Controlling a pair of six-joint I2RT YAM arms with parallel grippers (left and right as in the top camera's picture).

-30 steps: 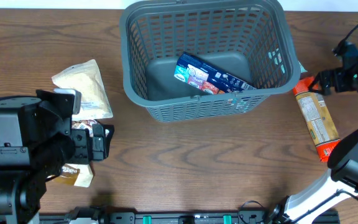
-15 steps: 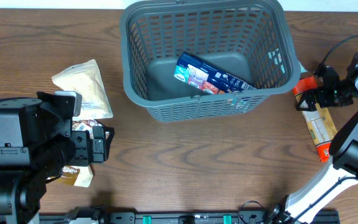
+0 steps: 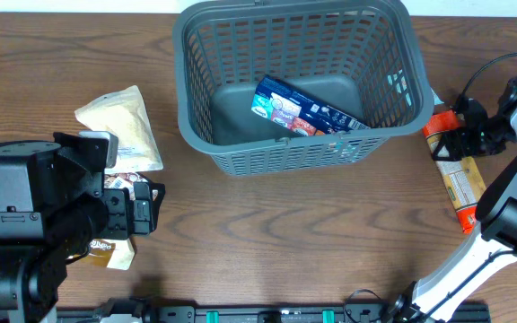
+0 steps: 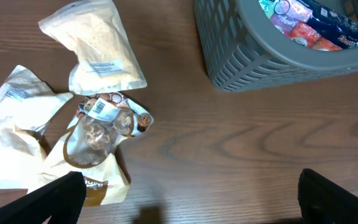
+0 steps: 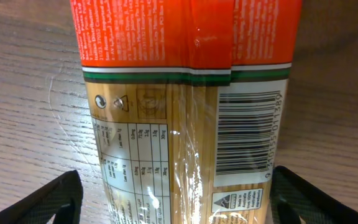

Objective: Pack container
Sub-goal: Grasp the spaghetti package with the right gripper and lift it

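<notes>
left gripper (image 4: 188, 190): your nearest tool, down on the left of the container (image 3: 285, 154) and well apart from it. Its jaws stand wide with nothing between them.
window pouch (image 4: 98, 127): lies just ahead of that gripper, left of the container, overlapping a crumpled pouch (image 4: 11, 134).
pale pouch (image 3: 124, 130): a little farther on, also left of the container and clear of its wall.
pasta pack (image 3: 457, 178): flat on the table (image 3: 267, 233), just off the container's right front corner. Its long axis runs from that corner back toward your side, slightly slanted.
right gripper (image 5: 178, 186): down over the pack's end nearest the container, one finger on each side, jaws crosswise to the long axis. Wood shows between the left finger and the wrapper, so read it as straddling the pack, not clamped.
container: far middle of the table, upright and open-topped. From the right gripper it lies directly to the left, with its rim standing higher than the pack.
blue box (image 3: 308, 108): inside the container, slanted on the floor toward the front wall.
coming move: your right arm is far the nearer. Pinch across the pack's width, lift clear of the rim, then carry left. You will likely need to turn the pack along the container's longer side.
</notes>
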